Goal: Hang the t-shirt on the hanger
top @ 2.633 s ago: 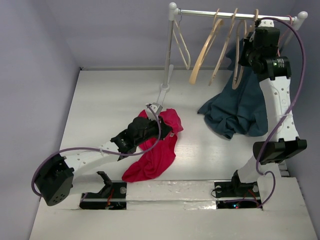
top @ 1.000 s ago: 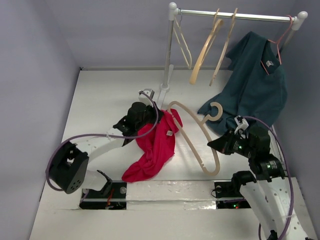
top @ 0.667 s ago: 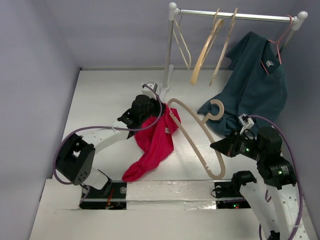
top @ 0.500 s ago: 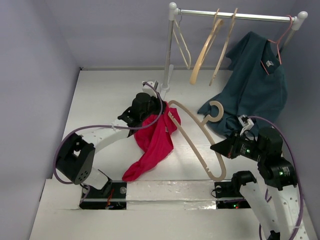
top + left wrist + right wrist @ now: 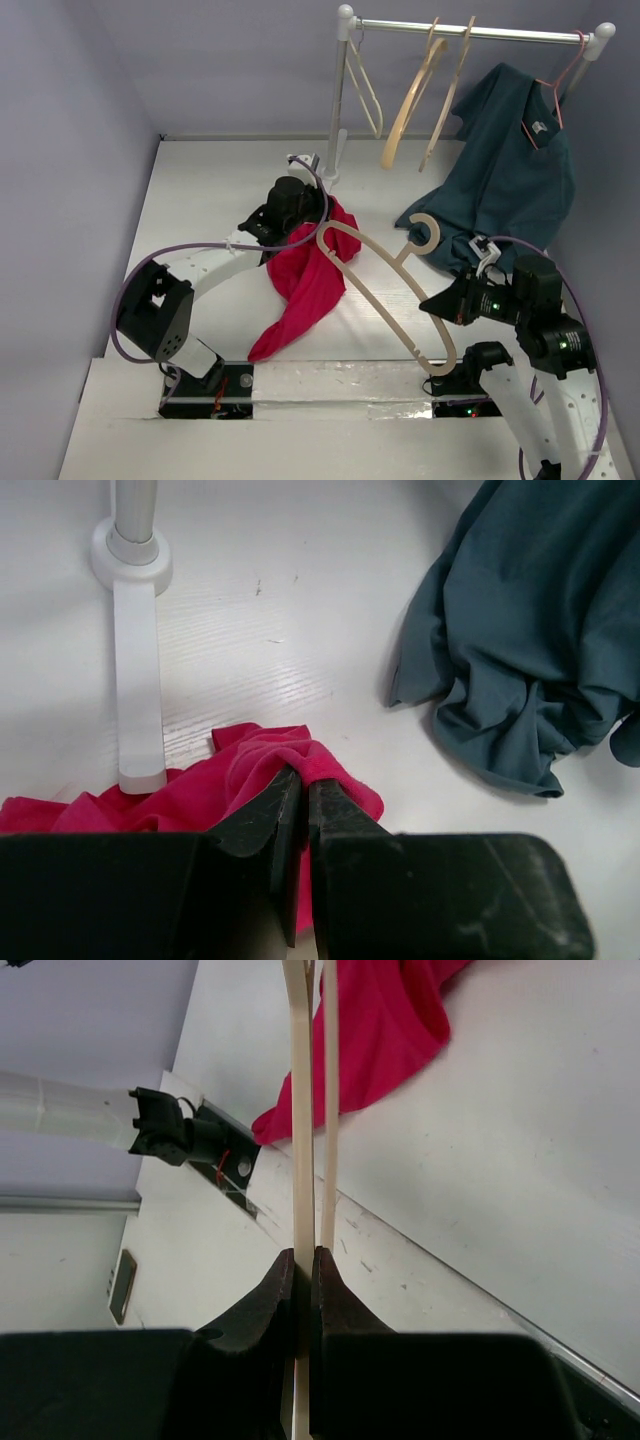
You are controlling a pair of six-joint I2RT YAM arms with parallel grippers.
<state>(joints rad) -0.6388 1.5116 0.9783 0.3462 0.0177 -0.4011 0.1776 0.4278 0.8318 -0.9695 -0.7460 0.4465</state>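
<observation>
The left gripper (image 5: pixel 303 780) pinches one t-shirt (image 5: pixel 305 285); the right gripper (image 5: pixel 304 1260) clamps one hanger (image 5: pixel 298 1110); three spare hangers (image 5: pixel 405 115) hang.

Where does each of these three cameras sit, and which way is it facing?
Top external: above and behind the robot, looking down the table toward the rack; left arm and right arm show.
Left wrist: faces the table; its shut jaws pinch the t-shirt, teal shirt beyond.
Right wrist: looks along the hanger clamped in its jaws.
Shared: all three see the t-shirt.
</observation>
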